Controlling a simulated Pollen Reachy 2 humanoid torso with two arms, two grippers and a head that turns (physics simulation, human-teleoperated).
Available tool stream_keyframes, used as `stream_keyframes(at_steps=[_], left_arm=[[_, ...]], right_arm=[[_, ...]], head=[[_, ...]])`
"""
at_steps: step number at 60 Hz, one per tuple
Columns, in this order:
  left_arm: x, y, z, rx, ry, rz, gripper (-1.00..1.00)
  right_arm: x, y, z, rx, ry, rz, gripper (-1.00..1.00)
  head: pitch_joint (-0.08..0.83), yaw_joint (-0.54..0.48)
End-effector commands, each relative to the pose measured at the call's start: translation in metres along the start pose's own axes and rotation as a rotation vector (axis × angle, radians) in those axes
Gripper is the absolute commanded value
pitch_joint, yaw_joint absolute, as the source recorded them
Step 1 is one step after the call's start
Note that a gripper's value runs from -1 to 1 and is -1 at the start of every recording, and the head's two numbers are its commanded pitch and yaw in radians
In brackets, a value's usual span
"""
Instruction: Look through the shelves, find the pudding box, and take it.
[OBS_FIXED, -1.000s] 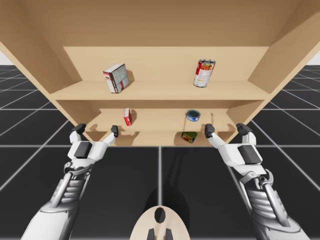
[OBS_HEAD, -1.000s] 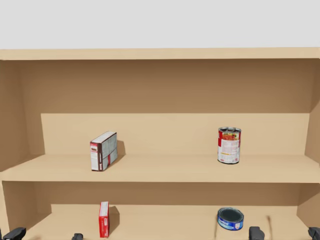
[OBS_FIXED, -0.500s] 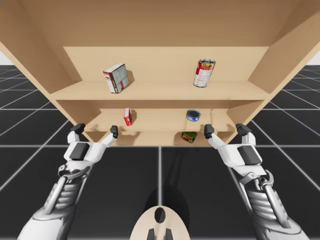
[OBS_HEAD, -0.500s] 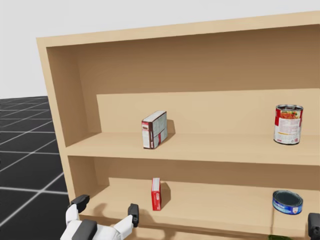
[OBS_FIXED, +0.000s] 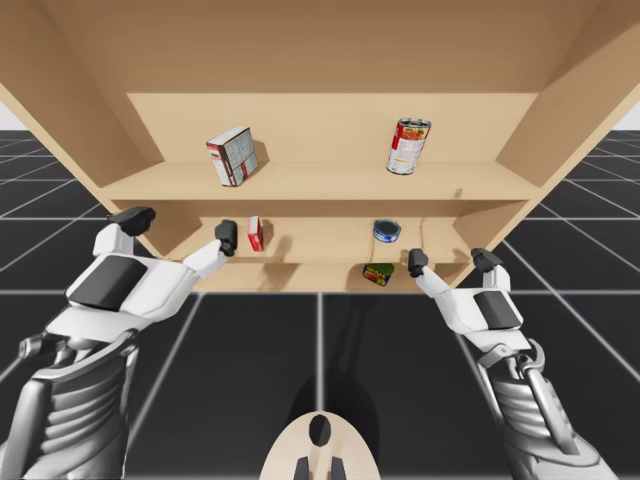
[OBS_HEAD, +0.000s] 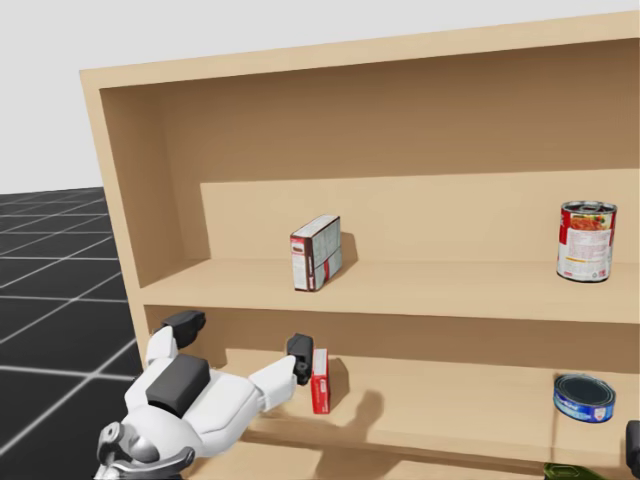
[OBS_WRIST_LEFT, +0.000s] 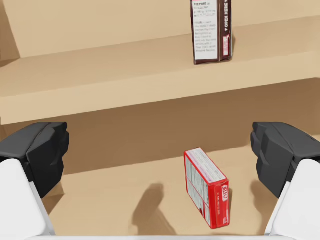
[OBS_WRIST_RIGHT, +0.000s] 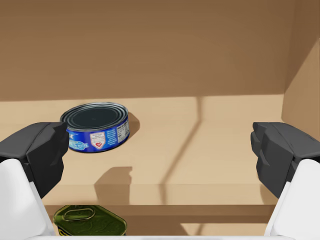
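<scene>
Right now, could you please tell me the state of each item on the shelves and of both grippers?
left gripper: open, empty
right gripper: open, empty
small red box: upright, middle shelf, untouched
brown and white box: upright, upper shelf
red can: upright, upper shelf
blue can: upright, middle shelf
green tin: flat, lowest shelf

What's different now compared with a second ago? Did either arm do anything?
My left gripper, open, rose and reached forward up to the wooden shelves, one finger now beside the small red box; nothing gripped. My head turned left. My right gripper, open, and the white-and-brown box and red-labelled can above stayed put.
</scene>
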Motion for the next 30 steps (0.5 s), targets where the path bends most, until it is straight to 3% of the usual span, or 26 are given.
stream_keyframes(at_steps=[1, 14, 30], left_arm=[[0.030, -0.005, -0.016, -0.012, 0.001, -0.007, -1.00], [0.049, -0.015, -0.047, -0.042, 0.005, 0.011, -1.00], [0.049, -0.016, -0.097, -0.090, 0.112, 0.133, -1.00]], right_arm=[[-0.002, 0.002, 0.000, -0.006, 0.002, -0.019, -1.00], [-0.002, 0.000, 0.000, -0.013, 0.004, -0.019, -1.00], [-0.002, -0.001, -0.001, -0.018, 0.006, -0.020, -1.00]], head=[[0.135, 0.25], [0.136, 0.25], [0.142, 0.24]])
